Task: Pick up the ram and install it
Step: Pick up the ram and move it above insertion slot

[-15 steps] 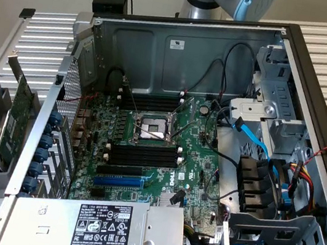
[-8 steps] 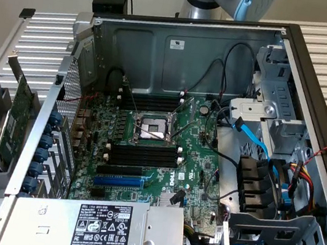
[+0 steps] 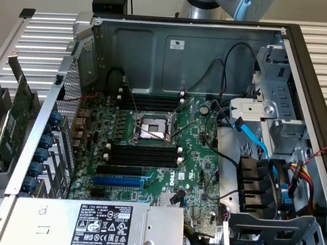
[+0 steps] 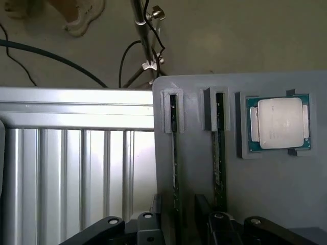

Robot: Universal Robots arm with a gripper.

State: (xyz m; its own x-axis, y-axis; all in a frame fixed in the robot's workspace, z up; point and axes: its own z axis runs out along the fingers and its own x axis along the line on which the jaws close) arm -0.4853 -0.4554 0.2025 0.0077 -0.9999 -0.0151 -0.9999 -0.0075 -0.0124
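Presently the black two-finger gripper [image 4: 180, 209] stands open, one finger on either side of the ram [image 4: 174, 153], a narrow green circuit-board stick set on edge in a grey plastic holder [image 4: 265, 194]. A second identical stick [image 4: 218, 153] stands between the ram and a square silver-lidded processor [image 4: 279, 124].

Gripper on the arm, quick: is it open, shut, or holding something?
Gripper: open, holding nothing, poised around the long narrow green ram stick that stands on edge in a grey plastic holder.
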